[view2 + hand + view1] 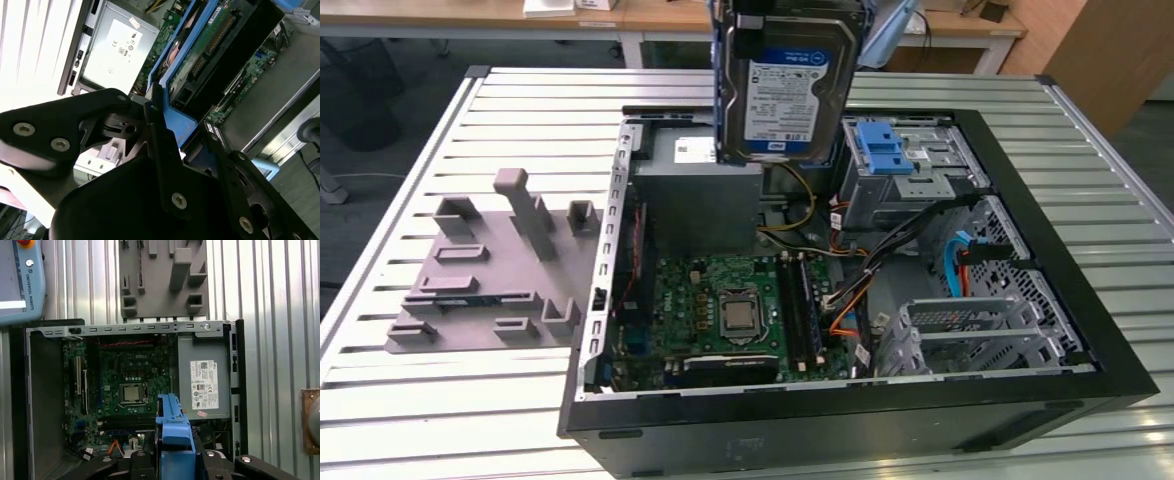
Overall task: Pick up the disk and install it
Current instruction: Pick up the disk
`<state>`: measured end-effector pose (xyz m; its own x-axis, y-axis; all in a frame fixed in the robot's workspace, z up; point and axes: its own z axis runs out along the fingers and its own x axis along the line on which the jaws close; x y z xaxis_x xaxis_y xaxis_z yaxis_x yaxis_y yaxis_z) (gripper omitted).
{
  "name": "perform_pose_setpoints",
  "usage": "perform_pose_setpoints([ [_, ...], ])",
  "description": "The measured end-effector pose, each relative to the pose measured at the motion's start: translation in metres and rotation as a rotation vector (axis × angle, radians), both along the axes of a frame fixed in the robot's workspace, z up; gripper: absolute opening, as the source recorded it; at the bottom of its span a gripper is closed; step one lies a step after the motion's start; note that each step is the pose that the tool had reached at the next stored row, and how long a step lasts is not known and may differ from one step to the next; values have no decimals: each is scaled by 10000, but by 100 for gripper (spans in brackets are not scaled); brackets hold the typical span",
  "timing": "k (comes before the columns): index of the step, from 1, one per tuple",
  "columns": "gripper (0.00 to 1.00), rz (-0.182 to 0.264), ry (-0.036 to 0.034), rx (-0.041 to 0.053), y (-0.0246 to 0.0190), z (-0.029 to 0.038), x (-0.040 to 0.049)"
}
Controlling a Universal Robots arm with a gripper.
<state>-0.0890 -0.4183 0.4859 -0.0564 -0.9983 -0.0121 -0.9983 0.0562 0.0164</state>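
Note:
The disk, a silver hard drive with a blue-and-white label in a blue carrier frame, hangs upright above the back of the open computer case. My gripper is shut on its upper end at the top edge of the exterior view. In the second wrist view my black fingers clamp the disk's blue frame, with its circuit-board side showing. In the first wrist view the disk's blue frame sticks out edge-on from my gripper, over the motherboard.
Inside the case are the grey power supply box with a white sticker, a metal drive bay with a blue ridged clip, and loose cables. A grey fixture block lies on the slatted table at the exterior view's left.

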Motion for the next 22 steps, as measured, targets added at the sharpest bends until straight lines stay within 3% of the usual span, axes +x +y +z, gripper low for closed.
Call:
perform_pose_setpoints([
  [22, 36, -195, 0, 0, -198, 0, 76],
])
